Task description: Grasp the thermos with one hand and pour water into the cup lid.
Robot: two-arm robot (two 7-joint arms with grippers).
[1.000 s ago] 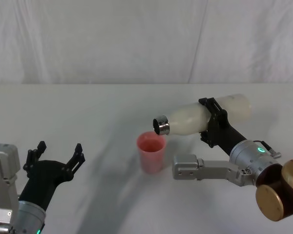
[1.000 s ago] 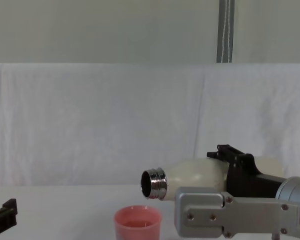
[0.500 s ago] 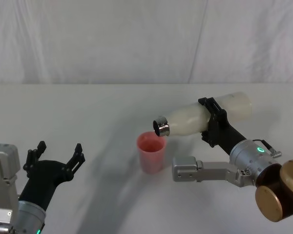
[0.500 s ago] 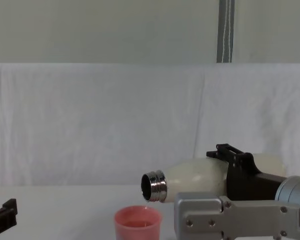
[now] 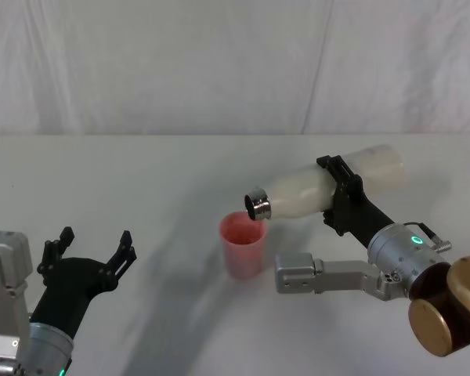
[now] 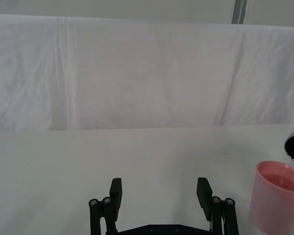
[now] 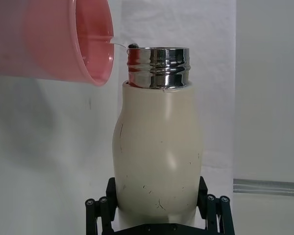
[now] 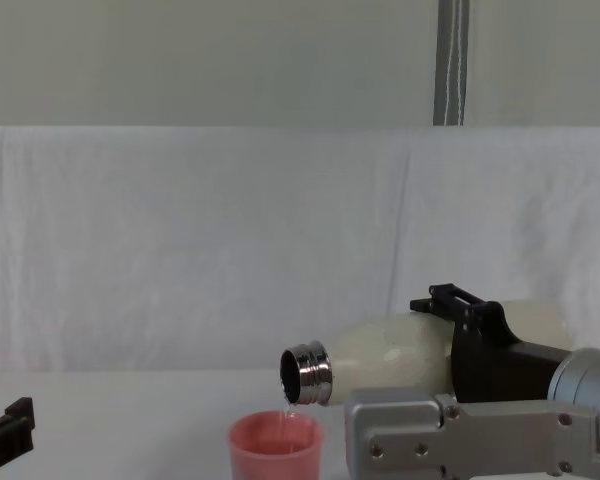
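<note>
So the right gripper [image 5: 341, 194] sits right of centre in the head view, clamped around the body of the thermos [image 5: 329, 186], which lies tipped nearly flat with its silver neck pointing left and a bit down. The neck's mouth hangs just above the right side of the cup lid's [image 5: 242, 244] rim, not touching it. In the chest view, at the bottom middle, a thin trickle of water [image 8: 289, 404] drops from the mouth into the pink cup, and the left wrist view shows the same thread at its right edge.

The right wrist view has the jaws either side of the wide lower part of the bottle, well back from the shoulders. That looks like the sensible spot to hold: it's the straight section, so the pads get flat contact. The matte finish probably gives decent grip, and the steel shell is stiff, so squeezing won't dent it. My guess is it's fairly heavy with liquid inside and the weight shifts toward the neck as it tilts, so a loose hold could let it rotate.

The cup lid stands upright on the white table [image 5: 141, 180], centre of the head view. It looks light and easy to knock over.

The left gripper [image 5: 92, 249] is parked at lower left, fingers spread, holding nothing
</note>
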